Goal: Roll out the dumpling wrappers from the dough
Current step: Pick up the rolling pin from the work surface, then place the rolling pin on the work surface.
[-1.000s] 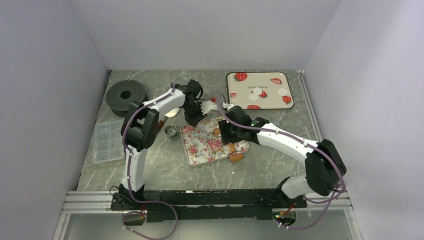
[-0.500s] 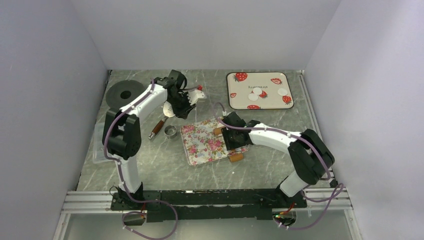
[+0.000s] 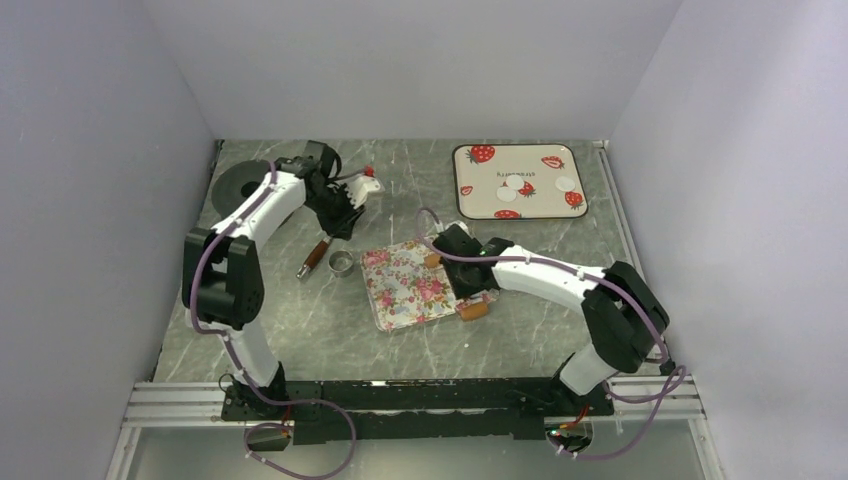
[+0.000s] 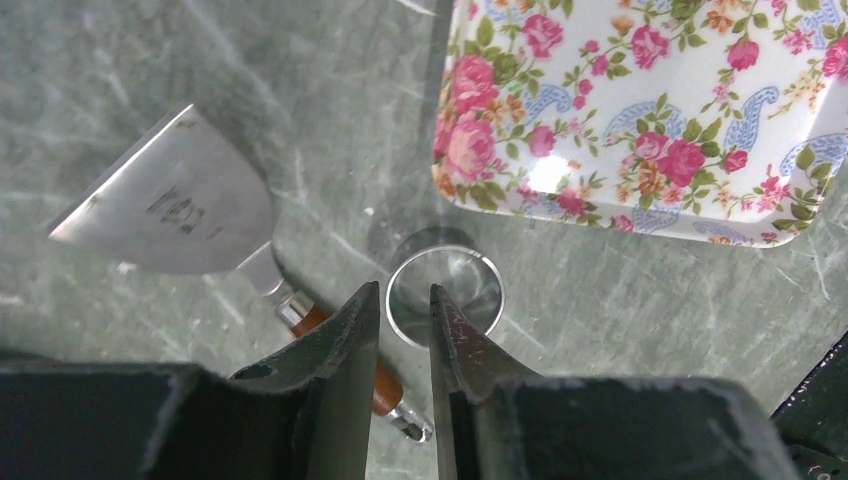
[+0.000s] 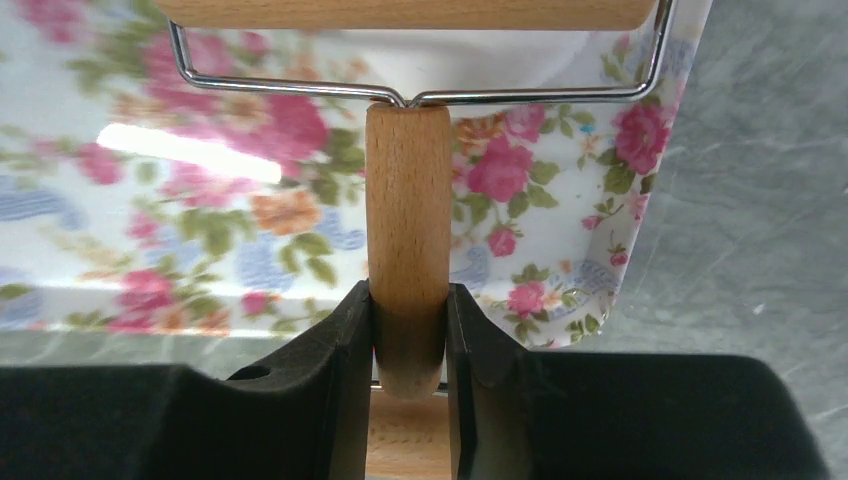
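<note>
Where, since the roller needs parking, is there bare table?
Bare table runs between the floral tray and the near rail, also left of the strawberry tray. Crowded: scraper and ring cutter beside the floral tray.

The table (image 3: 300, 335) is dark grey with thin pale lines, like stone. Plain pale walls stand round it: back wall (image 3: 420, 60), left wall (image 3: 90, 200), right wall (image 3: 745, 200). A metal rail (image 3: 180, 400) runs along its near edge. The light is soft.

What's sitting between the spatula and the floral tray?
The small metal ring cutter, on the table beside the spatula handle and just off the floral tray corner. Top and left wrist views both show it.
</note>
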Controlling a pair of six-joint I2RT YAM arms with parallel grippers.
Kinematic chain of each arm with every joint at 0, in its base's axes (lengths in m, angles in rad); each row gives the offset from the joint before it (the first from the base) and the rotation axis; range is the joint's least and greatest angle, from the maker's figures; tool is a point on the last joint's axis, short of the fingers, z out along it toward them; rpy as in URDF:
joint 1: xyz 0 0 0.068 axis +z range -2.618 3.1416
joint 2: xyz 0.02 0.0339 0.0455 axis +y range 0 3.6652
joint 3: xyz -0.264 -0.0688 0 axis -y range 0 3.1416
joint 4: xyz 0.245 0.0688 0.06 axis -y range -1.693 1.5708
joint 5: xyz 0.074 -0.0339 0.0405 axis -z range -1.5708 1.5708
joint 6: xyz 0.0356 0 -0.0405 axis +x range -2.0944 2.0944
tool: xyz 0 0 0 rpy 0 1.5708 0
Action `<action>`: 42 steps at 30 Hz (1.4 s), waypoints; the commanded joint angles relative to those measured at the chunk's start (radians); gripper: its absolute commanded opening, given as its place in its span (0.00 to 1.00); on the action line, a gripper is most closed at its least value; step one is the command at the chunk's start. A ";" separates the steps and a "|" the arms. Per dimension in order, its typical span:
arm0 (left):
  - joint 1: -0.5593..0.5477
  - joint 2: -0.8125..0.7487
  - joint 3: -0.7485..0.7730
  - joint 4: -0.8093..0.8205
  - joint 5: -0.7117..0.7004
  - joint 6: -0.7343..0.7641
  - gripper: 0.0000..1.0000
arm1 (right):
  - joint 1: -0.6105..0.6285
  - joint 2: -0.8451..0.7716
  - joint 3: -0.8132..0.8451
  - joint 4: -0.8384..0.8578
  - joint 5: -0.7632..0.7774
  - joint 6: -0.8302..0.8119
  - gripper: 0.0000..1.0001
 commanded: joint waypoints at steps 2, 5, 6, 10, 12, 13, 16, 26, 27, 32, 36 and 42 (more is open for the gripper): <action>0.074 -0.072 0.011 -0.017 0.060 -0.014 0.29 | 0.118 -0.087 0.209 -0.058 0.140 -0.015 0.00; 0.113 -0.073 0.012 -0.023 0.059 -0.024 0.29 | 0.136 -0.049 0.242 -0.022 0.043 0.005 0.00; 0.126 -0.075 0.009 -0.023 0.060 -0.026 0.29 | 0.141 -0.032 0.244 -0.003 0.005 0.017 0.00; 0.163 -0.090 -0.015 -0.020 0.075 -0.030 0.29 | 0.160 0.033 0.256 0.033 -0.057 0.044 0.00; 0.169 -0.094 -0.029 -0.017 0.075 -0.028 0.29 | 0.166 0.058 0.261 0.044 -0.090 0.050 0.00; 0.171 -0.095 -0.035 -0.014 0.072 -0.030 0.29 | 0.168 0.073 0.265 0.049 -0.109 0.050 0.00; 0.172 -0.085 -0.051 -0.006 0.068 -0.034 0.29 | 0.184 0.114 0.282 0.058 -0.162 0.052 0.00; 0.172 -0.030 -0.073 0.015 0.075 -0.055 0.30 | 0.192 0.209 0.338 0.040 -0.244 0.149 0.00; 0.172 -0.024 -0.075 0.018 0.075 -0.057 0.30 | 0.196 0.220 0.352 0.036 -0.250 0.155 0.01; 0.172 0.001 -0.091 0.048 0.048 -0.063 0.30 | 0.212 0.269 0.401 0.009 -0.238 0.160 0.14; 0.171 0.024 -0.090 0.062 0.031 -0.068 0.30 | 0.213 0.265 0.394 0.028 -0.235 0.170 0.21; 0.141 0.043 -0.109 0.084 0.016 -0.067 0.32 | 0.233 0.301 0.415 0.034 -0.270 0.173 0.34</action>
